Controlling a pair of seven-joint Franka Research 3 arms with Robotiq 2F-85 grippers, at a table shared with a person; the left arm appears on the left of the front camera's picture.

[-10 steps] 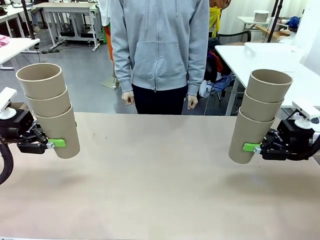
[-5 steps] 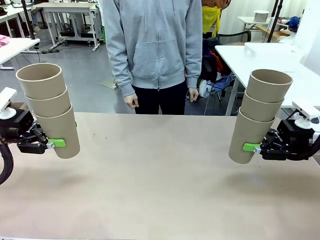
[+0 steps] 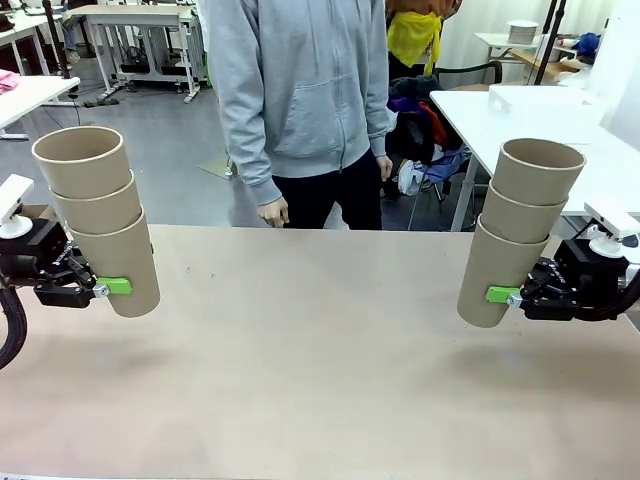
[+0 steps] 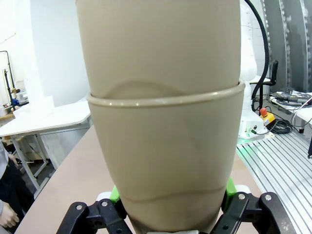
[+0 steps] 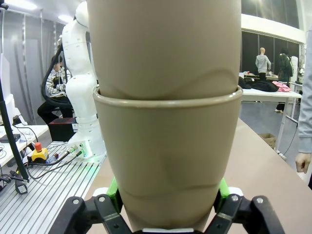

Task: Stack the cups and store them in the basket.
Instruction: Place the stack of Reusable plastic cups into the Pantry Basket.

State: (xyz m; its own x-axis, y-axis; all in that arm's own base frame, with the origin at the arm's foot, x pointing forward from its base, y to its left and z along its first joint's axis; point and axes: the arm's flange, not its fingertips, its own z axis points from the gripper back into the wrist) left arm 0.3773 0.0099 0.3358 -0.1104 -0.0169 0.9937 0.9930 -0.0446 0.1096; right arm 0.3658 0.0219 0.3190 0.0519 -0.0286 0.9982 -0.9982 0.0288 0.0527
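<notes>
Tan bench (image 3: 320, 370), person (image 3: 300, 100) standing at 12 o'clock behind it. Left pincer (image 3: 118, 287) at 9 o'clock is closed tight on bottom cup of left stack (image 3: 100, 215), 3 cups nested, held above bench, top leaning twd 11. Right pincer (image 3: 502, 294) at 3 o'clock same: clamped on right stack (image 3: 520, 230), 3 cups, leaning twd 1.

no readable text, labels or signs
</notes>
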